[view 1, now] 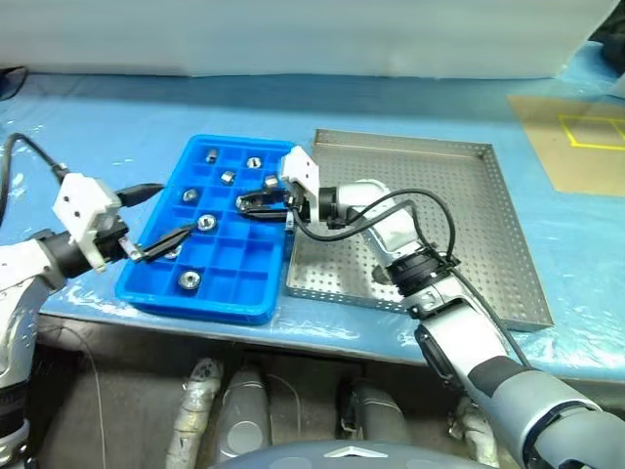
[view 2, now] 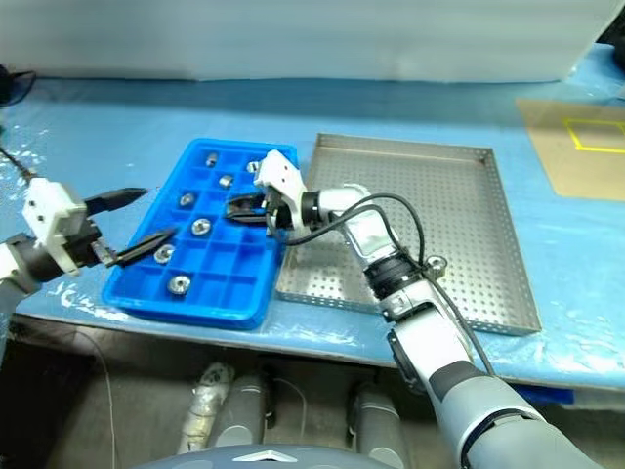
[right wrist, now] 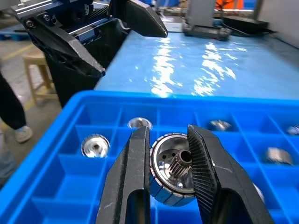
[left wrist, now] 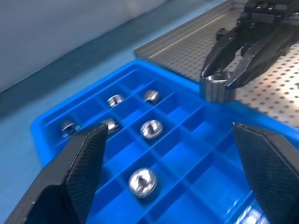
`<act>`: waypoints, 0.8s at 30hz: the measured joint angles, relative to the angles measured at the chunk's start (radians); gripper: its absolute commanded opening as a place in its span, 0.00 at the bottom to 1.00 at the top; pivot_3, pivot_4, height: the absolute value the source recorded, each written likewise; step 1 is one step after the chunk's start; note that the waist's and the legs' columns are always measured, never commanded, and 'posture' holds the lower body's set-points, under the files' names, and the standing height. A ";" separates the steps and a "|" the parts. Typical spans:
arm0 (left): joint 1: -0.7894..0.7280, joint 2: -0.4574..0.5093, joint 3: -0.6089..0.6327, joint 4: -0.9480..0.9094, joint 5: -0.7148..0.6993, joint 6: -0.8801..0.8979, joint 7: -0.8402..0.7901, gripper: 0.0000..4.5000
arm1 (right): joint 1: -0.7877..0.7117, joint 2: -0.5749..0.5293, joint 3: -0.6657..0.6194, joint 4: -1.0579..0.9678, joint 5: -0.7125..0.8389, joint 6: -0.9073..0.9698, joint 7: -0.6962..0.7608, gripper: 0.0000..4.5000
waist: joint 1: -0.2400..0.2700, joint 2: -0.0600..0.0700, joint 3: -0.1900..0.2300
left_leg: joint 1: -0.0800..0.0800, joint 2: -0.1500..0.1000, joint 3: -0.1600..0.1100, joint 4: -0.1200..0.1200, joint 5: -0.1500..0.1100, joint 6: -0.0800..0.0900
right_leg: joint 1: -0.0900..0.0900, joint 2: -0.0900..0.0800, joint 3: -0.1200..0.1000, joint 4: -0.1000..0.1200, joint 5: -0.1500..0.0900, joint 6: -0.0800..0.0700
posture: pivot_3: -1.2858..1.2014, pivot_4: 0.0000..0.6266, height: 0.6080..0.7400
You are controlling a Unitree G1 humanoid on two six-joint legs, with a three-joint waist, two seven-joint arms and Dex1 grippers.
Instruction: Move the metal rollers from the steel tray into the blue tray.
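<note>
A roller (right wrist: pixel 172 175) is held clamped in the right gripper (view 1: pixel 256 202) over the blue tray (view 1: pixel 256 295) (about eight others seemingly still to be picked); the steel tray (view 1: pixel 488 244) looks nearly empty, and the left gripper (view 1: pixel 161 217) is spread wide.

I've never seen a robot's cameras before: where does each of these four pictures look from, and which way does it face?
Left eye: on the head, facing forward and down at the blue tray and steel tray; both arms show.
Right eye: beside it, same scene.
Left wrist: on the left arm, looking past its open left hand across the blue tray at the right hand.
Right wrist: on the right arm, looking along its right hand, shut on a roller, toward the left hand.
Both wrist views share the blue tray and the held roller.
</note>
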 measured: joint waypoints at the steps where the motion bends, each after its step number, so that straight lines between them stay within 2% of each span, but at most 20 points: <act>1: 0.022 0.000 0.028 -0.013 -0.002 0.007 0.009 0.99 | -0.006 0.009 0.000 0.014 -0.001 -0.015 0.012 0.17 | 0.011 0.000 0.000 | 0.000 0.000 0.000 0.000 0.000 0.000 | 0.000 0.000 0.000 0.000 0.000 0.000 | 0.68 0.24 1.00; 8: 0.109 0.008 0.127 -0.056 -0.028 0.034 0.040 0.99 | -0.013 0.077 0.022 0.156 -0.045 -0.086 0.055 0.17 | 0.053 0.000 0.000 | 0.001 0.002 -0.003 0.000 0.001 -0.002 | 0.000 0.000 0.000 0.002 0.000 0.000 | 0.68 0.24 1.00; 18: 0.066 0.023 0.083 -0.057 -0.054 0.044 0.047 0.99 | -0.004 0.114 0.036 0.294 -0.123 -0.151 0.025 0.17 | 0.056 0.000 0.000 | 0.000 0.003 -0.009 0.000 0.002 -0.004 | -0.001 0.001 0.000 0.004 0.000 0.000 | 0.67 0.24 1.00; 24: 0.023 0.023 0.029 -0.053 -0.059 0.043 0.045 0.99 | 0.003 0.115 -0.003 0.318 -0.128 -0.181 -0.018 0.63 | 0.051 0.000 0.000 | 0.001 0.003 -0.008 0.000 0.003 -0.005 | -0.002 0.001 0.000 0.005 -0.001 -0.001 | 0.64 0.24 1.00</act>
